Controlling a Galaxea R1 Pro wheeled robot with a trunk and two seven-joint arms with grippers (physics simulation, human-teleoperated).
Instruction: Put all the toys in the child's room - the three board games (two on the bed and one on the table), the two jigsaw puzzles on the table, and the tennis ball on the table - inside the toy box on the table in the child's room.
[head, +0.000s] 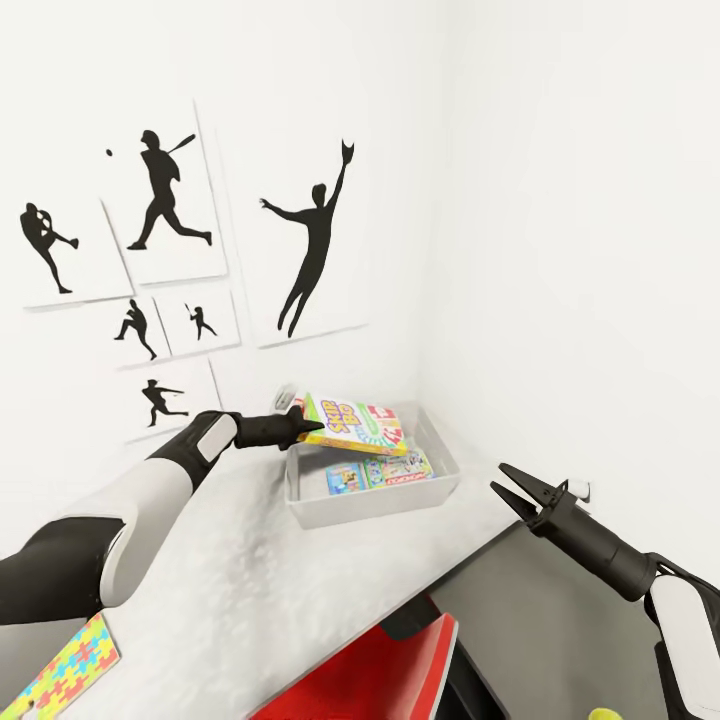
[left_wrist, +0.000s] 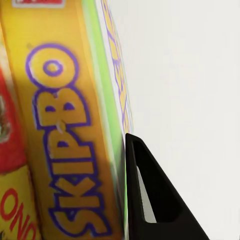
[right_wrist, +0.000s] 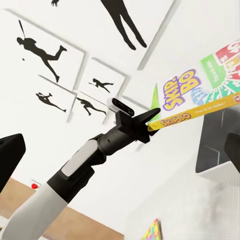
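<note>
My left gripper (head: 305, 427) is shut on the edge of a yellow-green Skip-Bo board game (head: 357, 425), holding it tilted over the grey toy box (head: 372, 505) on the white table. Another colourful game box (head: 378, 470) lies flat inside the toy box. Up close, the Skip-Bo box (left_wrist: 65, 135) runs beside one black finger (left_wrist: 155, 195). From the other arm I see the left gripper (right_wrist: 152, 117) pinching the Skip-Bo box (right_wrist: 200, 90) at its corner. My right gripper (head: 512, 490) hangs open off the table's right edge. A jigsaw puzzle (head: 62, 668) lies at the near left, and the tennis ball (head: 604, 714) shows at the bottom right.
The table (head: 240, 580) sits in a white corner with baseball silhouette posters (head: 160, 190) on the left wall. A red object (head: 385, 675) stands below the table's front edge. The toy box (right_wrist: 212, 150) is close to the right wall.
</note>
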